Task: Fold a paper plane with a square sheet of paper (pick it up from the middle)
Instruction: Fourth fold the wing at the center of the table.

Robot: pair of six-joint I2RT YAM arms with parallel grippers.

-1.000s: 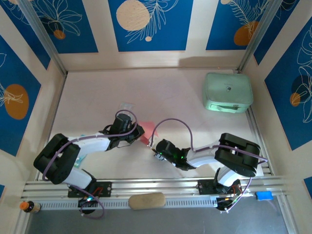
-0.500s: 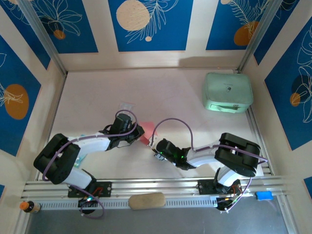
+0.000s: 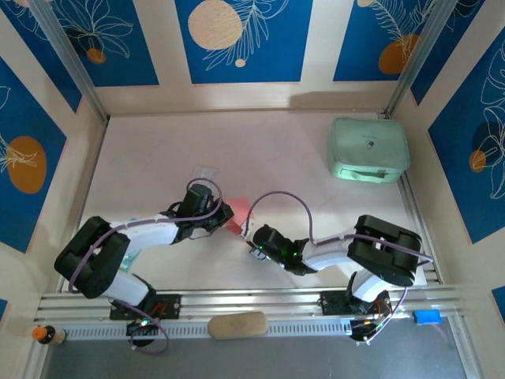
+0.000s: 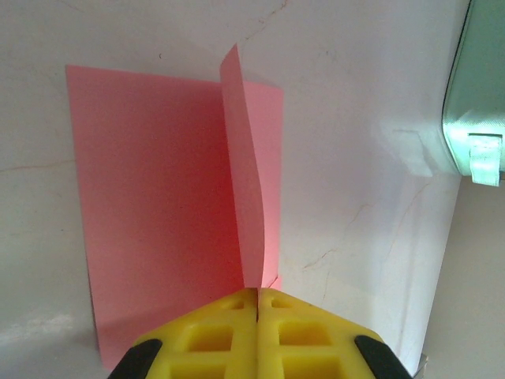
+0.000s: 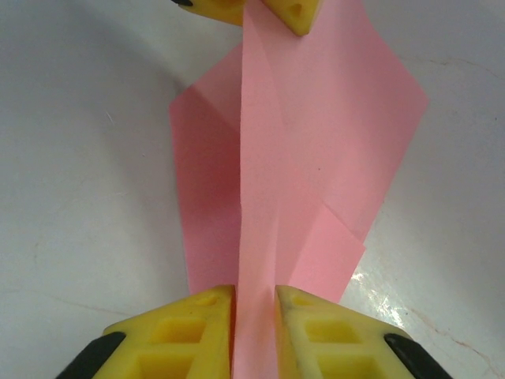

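Note:
The salmon-pink sheet of paper point(image 3: 240, 210) lies mid-table between the two wrists, partly folded, with a ridge standing up along its middle. My left gripper point(image 4: 258, 294) is shut on the near end of that raised ridge point(image 4: 246, 174); from above it sits at the sheet's left side point(image 3: 227, 219). Opposite it, my right gripper point(image 5: 255, 298) is open, its yellow fingers point(image 5: 197, 332) a small gap apart with the ridge point(image 5: 259, 197) running between them. The left gripper's fingertips point(image 5: 293, 11) show at the ridge's far end. No finished plane shape is visible.
A mint-green rounded case point(image 3: 368, 150) stands at the back right, also at the edge of the left wrist view point(image 4: 476, 79). A small clear packet point(image 3: 205, 170) lies behind the left gripper. A tan oblong pad point(image 3: 237, 324) rests on the front rail.

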